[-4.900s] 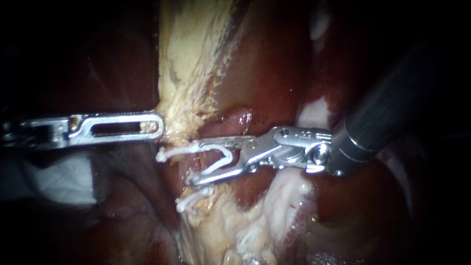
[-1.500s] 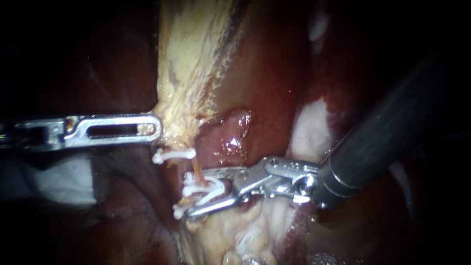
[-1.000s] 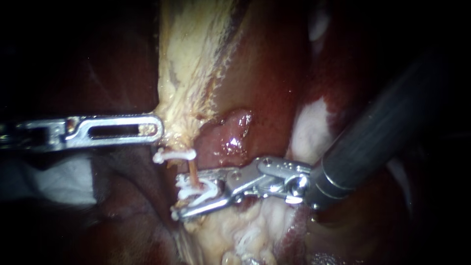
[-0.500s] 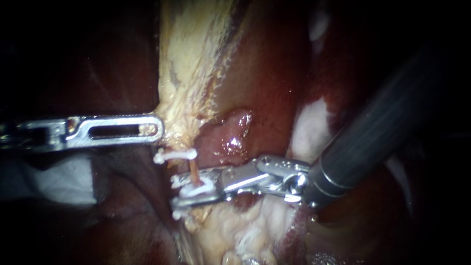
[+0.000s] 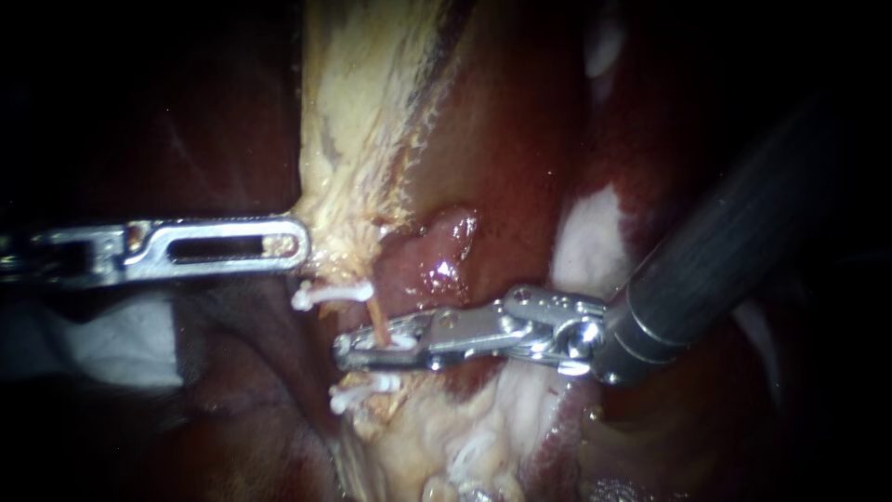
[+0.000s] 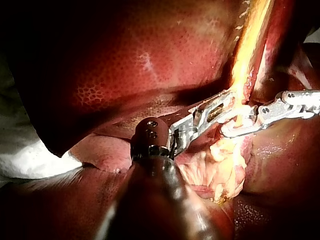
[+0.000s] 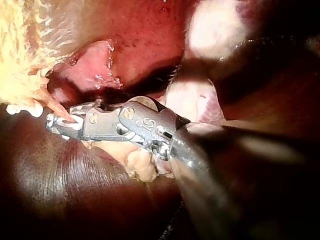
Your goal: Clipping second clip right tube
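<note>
At the far left edge a white gauze (image 5: 102, 349) is seen in shadow under the left instrument (image 5: 297, 244), whose shaft is laid level across the dark, open left side. Its jaws are pressed together on the left edge of the pale tissue band (image 5: 353, 139) that runs down from the top edge. Just below that grip, an upper clip (image 5: 330, 295) is seated across the thin orange tube (image 5: 374, 316). A short bare stretch of tube is left beneath it. There the right instrument (image 5: 348, 346) is placed, its jaws squeezed onto a white clip (image 5: 401, 342) around the tube. A lower clip (image 5: 358, 397) is seen just under those jaws, close beside pale fatty tissue. To the right, the dark shaft (image 5: 734, 251) is angled toward the upper right over the liver (image 5: 502, 139), and the scene fades into darkness there.
</note>
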Controlling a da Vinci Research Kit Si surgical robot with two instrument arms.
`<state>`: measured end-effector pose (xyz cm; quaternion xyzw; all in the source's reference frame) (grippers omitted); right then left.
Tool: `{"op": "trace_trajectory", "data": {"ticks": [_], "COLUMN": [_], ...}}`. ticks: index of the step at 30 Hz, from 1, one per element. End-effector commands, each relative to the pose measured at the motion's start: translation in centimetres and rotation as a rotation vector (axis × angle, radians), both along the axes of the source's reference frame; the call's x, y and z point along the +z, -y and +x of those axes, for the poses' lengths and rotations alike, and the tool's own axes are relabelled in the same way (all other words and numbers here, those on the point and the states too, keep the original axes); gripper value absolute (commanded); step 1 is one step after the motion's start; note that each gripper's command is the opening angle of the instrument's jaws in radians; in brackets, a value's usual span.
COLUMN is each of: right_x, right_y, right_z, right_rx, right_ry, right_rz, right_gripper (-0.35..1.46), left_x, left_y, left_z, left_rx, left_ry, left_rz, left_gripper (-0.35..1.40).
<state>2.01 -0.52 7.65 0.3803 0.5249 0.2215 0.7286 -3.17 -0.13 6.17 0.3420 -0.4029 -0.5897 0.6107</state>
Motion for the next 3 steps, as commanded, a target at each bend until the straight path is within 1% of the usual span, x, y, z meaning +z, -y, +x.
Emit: {"op": "trace_trajectory", "data": {"ticks": [1,3], "right_x": [0.0,0.01], "right_y": [0.0,-0.01], "right_z": [0.0,0.0], "right_rx": [-0.001,-0.001], "right_ry": [-0.001,-0.001], "right_rz": [0.0,0.0], "right_gripper": [-0.35,-0.35], "left_x": [0.0,0.01], "left_y": [0.0,-0.01], "left_z": [0.0,0.0], "left_rx": [0.0,0.0], "left_ry": [0.0,0.0], "left_rz": [0.0,0.0], "left_gripper": [-0.35,-0.35]}}
